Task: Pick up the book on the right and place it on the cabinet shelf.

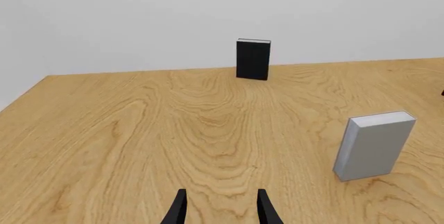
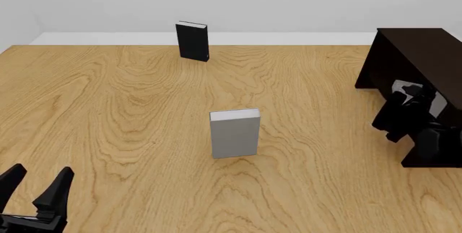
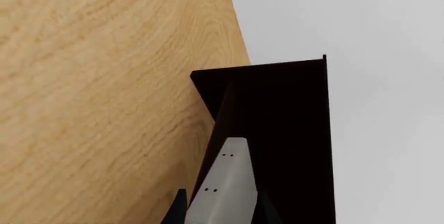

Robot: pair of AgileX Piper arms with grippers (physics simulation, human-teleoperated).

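The worktop (image 2: 108,119) is light wood with wavy grain. A grey wall is behind it.

The right gripper (image 3: 220,214) holds the book (image 3: 223,187). The wrist view shows the book pinched between the two dark jaws, and it is light grey. The book pokes into the open side of the cabinet (image 2: 422,54). The cabinet is big, boxy and very dark brown, and it stands at the right edge of the worktop. From the front, the right arm (image 2: 415,122) is black and sits right at the cabinet's open side. A small pale patch shows there, which may be the book, but it is hard to tell because the arm and the dark wood blend together. I cannot tell if the book touches the shelf (image 3: 277,130) yet.

The left gripper (image 2: 36,190) is low at the near left corner of the front view. Its jaws are spread apart and hold nothing. Its wrist view shows the two dark fingertips (image 1: 179,208) with bare wood between them.

A second grey book (image 2: 235,133) stands upright near the middle of the worktop. It has a white top edge. It is well apart from both grippers.

A black book (image 2: 192,41) stands upright near the far edge of the worktop, close to the wall. It is well behind the grey one and a bit to the left.
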